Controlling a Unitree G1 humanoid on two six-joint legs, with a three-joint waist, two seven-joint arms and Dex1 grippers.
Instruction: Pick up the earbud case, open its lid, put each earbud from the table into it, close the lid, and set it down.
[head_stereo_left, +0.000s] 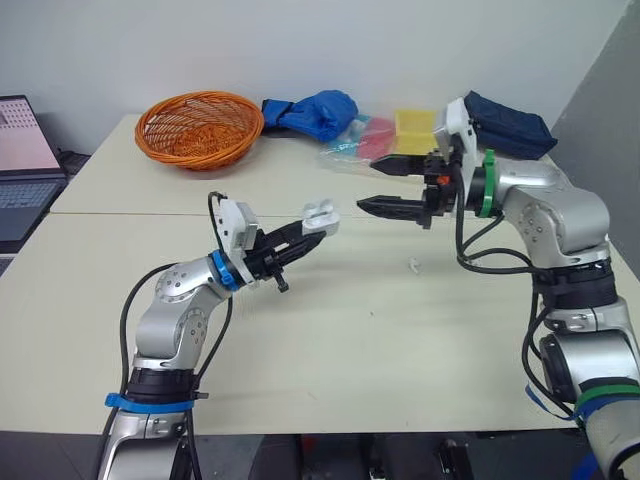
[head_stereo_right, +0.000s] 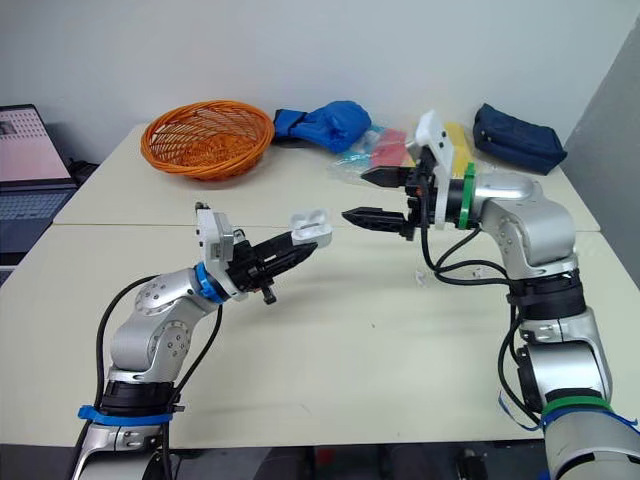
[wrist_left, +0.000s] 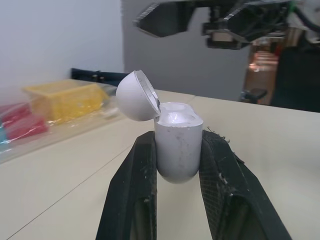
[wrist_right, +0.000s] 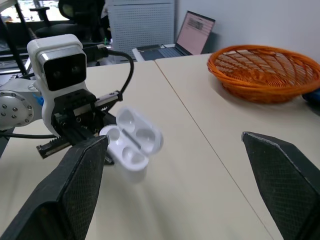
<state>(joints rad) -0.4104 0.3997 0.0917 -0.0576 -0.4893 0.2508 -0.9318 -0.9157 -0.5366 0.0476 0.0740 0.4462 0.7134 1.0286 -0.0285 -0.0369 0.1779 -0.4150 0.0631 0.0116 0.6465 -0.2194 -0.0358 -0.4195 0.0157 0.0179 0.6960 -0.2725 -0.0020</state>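
Left gripper (head_stereo_left: 308, 230) clamps the case (wrist_left: 177, 145) above the table (head_stereo_left: 330, 340), lid (wrist_left: 136, 96) flipped open. Right gripper (head_stereo_left: 370, 184) hovers just beyond it, jaws wide and empty. An earbud (head_stereo_left: 412, 265) lies on the table beneath (nearer this one, I'd say).

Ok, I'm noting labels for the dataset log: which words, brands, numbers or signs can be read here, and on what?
No text can be read in these pictures.
Laptop screen: shows rows of content, too small and blurred to read.
Earbud case: plain white, no marking visible.
Packets in the clear bag: no legible print.
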